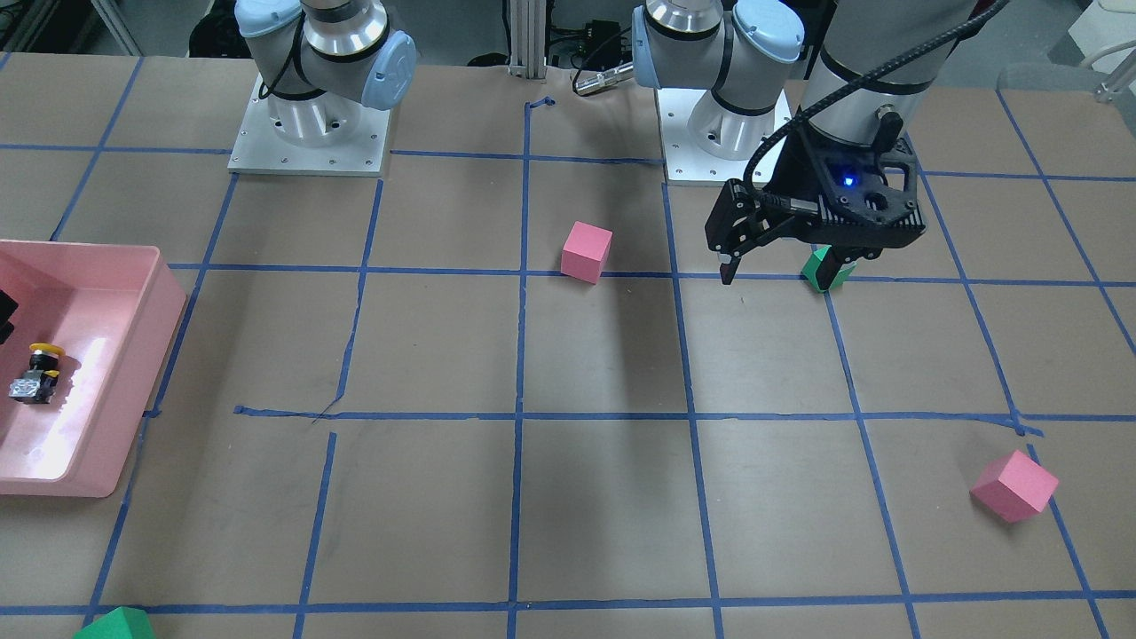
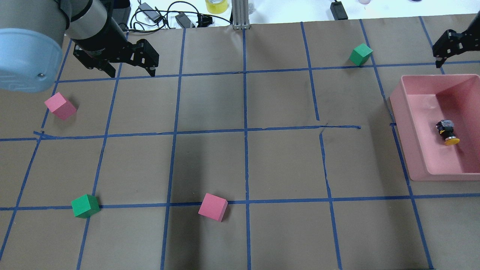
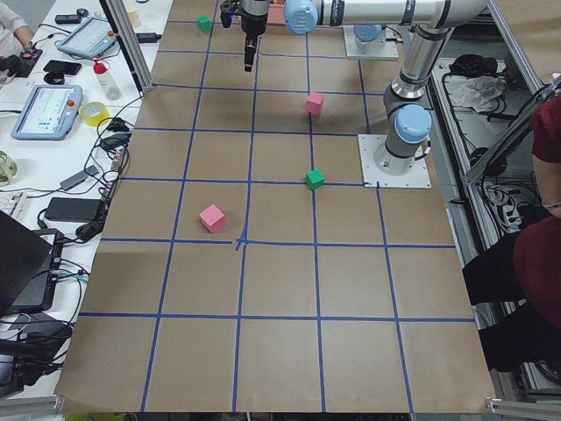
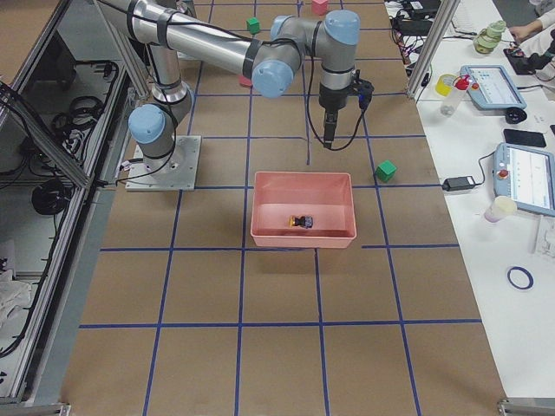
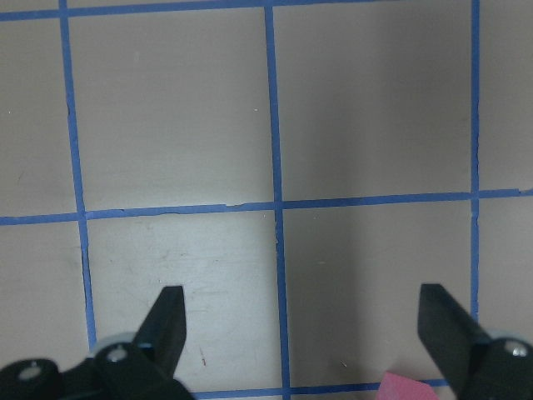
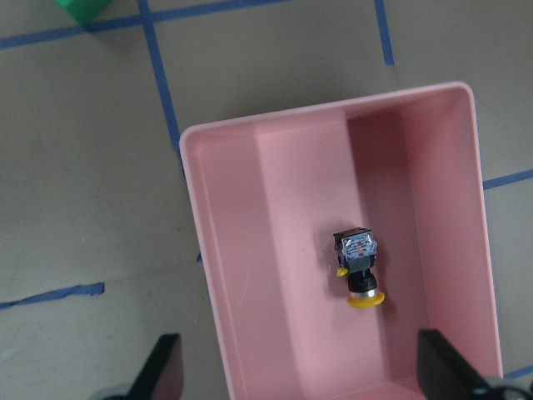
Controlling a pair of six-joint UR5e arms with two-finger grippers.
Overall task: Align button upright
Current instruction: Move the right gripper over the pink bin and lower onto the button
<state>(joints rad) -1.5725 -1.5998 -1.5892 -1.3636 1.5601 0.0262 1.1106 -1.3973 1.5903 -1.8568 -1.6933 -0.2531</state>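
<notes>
The button (image 2: 446,132) lies on its side inside a pink bin (image 2: 402,112) at the table's right end, its yellow cap pointing toward the robot. It also shows in the front view (image 1: 37,374), the right side view (image 4: 302,223) and the right wrist view (image 6: 358,268). My right gripper (image 6: 300,371) is open and empty, held above the bin's far side, apart from the button; it shows at the overhead view's right edge (image 2: 439,56). My left gripper (image 2: 131,73) is open and empty above the table's far left; it also shows in the left wrist view (image 5: 304,321).
Two pink cubes (image 2: 60,106) (image 2: 213,207) and two green cubes (image 2: 85,206) (image 2: 360,54) lie on the taped brown table. One green cube sits just beyond the bin's far corner (image 6: 83,8). Both arm bases stand at the robot's edge (image 1: 311,151).
</notes>
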